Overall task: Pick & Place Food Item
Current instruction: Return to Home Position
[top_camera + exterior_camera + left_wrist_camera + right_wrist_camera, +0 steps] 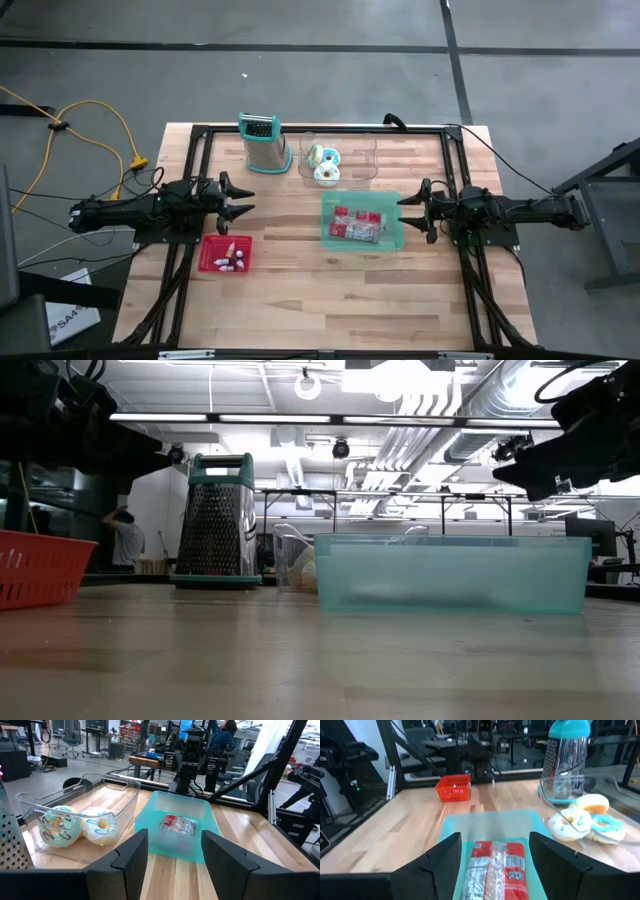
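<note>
Donuts (pixel 323 163) lie in the transparent bin (pixel 368 150); left gripper (pixel 250 198) and right gripper (pixel 401 215), both spread and empty, should retreat high, clear of its walls.

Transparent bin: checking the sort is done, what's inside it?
Piled at one end of the transparent bin: a blue donut, a white donut and a third donut partly behind them. Whatever lies beneath them is hidden.

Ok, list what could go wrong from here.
The right tool, open, hangs at the edge of the teal bin; a low sweep might shove that bin. The left tool, also open, hangs near the red basket and could clip it if it dropped. The donuts crowd one end of the transparent bin, so a knock may jostle them.
</note>
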`<state>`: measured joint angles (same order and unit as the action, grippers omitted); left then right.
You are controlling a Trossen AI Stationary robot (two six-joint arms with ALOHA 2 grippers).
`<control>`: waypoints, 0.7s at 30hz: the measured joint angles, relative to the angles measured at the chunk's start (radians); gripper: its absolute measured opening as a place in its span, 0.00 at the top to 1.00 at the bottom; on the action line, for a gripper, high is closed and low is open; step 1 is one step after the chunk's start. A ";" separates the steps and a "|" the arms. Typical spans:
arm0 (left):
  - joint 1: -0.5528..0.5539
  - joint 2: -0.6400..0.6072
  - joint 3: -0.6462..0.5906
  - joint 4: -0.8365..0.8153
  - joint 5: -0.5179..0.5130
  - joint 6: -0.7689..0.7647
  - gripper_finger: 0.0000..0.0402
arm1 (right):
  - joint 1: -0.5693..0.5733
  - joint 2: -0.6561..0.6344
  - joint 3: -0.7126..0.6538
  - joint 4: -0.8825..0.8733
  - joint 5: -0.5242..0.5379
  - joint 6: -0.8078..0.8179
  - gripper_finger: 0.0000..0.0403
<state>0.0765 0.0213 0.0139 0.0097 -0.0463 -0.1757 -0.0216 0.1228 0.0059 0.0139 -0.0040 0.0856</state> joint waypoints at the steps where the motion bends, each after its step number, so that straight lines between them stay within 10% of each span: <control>1: 0.000 0.000 0.000 0.000 0.000 0.000 0.55 | 0.000 0.010 0.000 0.000 0.000 0.000 0.45; 21: 0.000 0.000 0.000 0.000 0.000 0.000 0.55 | 0.000 0.075 0.000 -0.002 0.000 0.026 0.45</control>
<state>0.0765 0.0213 0.0139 0.0097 -0.0460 -0.1757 -0.0219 0.1974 0.0059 0.0124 -0.0036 0.1120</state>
